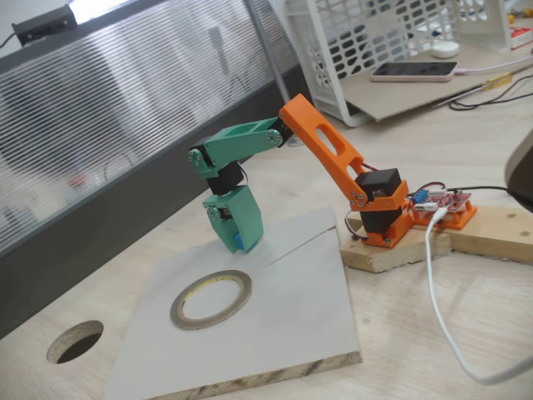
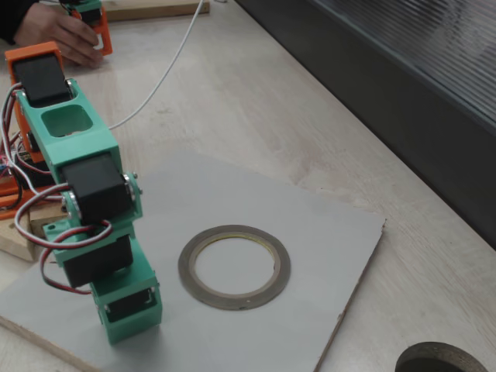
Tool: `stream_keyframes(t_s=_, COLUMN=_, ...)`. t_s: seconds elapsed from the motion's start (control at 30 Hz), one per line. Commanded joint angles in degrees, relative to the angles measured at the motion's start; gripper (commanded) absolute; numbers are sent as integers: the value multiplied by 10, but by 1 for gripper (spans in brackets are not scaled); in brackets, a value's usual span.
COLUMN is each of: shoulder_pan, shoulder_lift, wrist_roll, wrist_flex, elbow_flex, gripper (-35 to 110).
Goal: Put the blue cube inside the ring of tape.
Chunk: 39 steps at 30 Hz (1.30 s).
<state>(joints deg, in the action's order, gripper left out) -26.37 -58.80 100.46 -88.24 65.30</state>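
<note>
Pointing down at the grey board, the green gripper is clamped on the blue cube, near the board's back edge. Well apart on open board lies the ring of tape, its centre bare.

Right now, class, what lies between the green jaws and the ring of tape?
Nothing but bare grey board. Both fixed views show an empty stretch between the gripper, with the blue cube in its jaws, and the ring of tape.

Wooden table carries grey board, basket.
</note>
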Motion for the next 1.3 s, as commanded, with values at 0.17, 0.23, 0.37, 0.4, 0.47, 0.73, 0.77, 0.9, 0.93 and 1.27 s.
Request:
stream_keyframes(t_s=0.17, shoulder_pan=-4, shoulder_lift=-16, wrist_roll=5, wrist_flex=-1, elbow_flex=-5, gripper=4)
stream_keyframes(t_s=0.23, shoulder_pan=-4, shoulder_lift=-16, wrist_roll=5, wrist_flex=-1, elbow_flex=-5, gripper=2)
stream_keyframes(t_s=0.37, shoulder_pan=-4, shoulder_lift=-16, wrist_roll=4, wrist_flex=-1, elbow_flex=-5, gripper=2)
stream_keyframes(t_s=0.4, shoulder_pan=-3, shoulder_lift=-17, wrist_roll=3, wrist_flex=-1, elbow_flex=-5, gripper=2)
stream_keyframes(t_s=0.47, shoulder_pan=-2, shoulder_lift=-19, wrist_roll=3, wrist_flex=-1, elbow_flex=-5, gripper=2)
stream_keyframes(t_s=0.73, shoulder_pan=-4, shoulder_lift=-119, wrist_roll=1, wrist_flex=-1, elbow_flex=2, gripper=2)
stream_keyframes(t_s=0.77, shoulder_pan=-4, shoulder_lift=-124, wrist_roll=1, wrist_flex=-2, elbow_flex=2, gripper=2)
stream_keyframes(t_s=0.9, shoulder_pan=-5, shoulder_lift=-144, wrist_roll=1, wrist_flex=-2, elbow_flex=3, gripper=2)
stream_keyframes(t_s=0.93, shoulder_pan=-5, shoulder_lift=-150, wrist_roll=0, wrist_flex=-2, elbow_flex=3, gripper=2)
stream_keyframes(t_s=1.27, shoulder_pan=2, shoulder_lift=-200, wrist_roll=0, wrist_flex=-2, elbow_flex=11, gripper=2)
